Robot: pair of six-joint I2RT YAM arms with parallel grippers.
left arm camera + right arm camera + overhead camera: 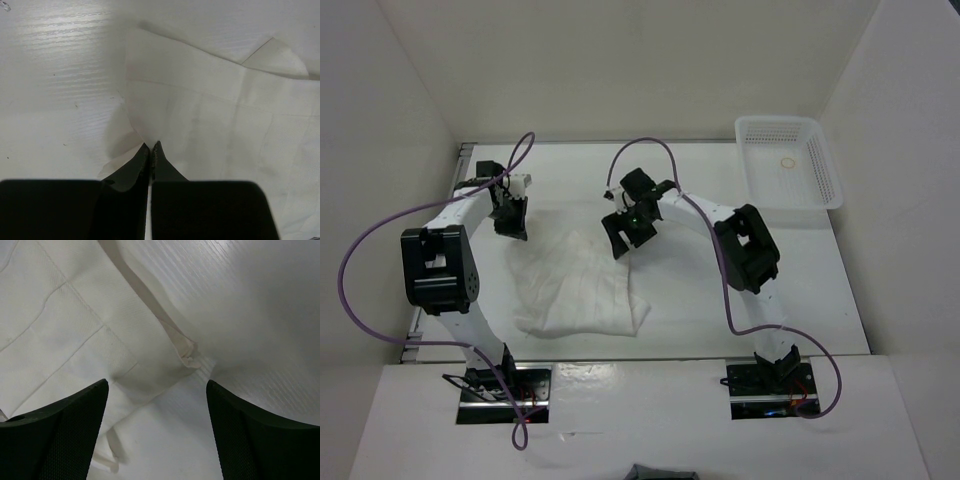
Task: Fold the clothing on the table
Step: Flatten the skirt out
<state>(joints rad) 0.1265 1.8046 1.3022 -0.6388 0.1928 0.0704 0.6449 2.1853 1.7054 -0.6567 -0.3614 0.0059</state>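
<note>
Table is covered toward 7 o'clock by the clothing. Its 11 o'clock corner lies free near the fully closed left gripper. The 1 o'clock corner is straddled by the wide-open right gripper, nothing held yet, presumably for a matched lift.

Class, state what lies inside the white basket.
One small ring-shaped thing lies on the basket floor. Nothing else shows; the near wall may hide a narrow strip.
</note>
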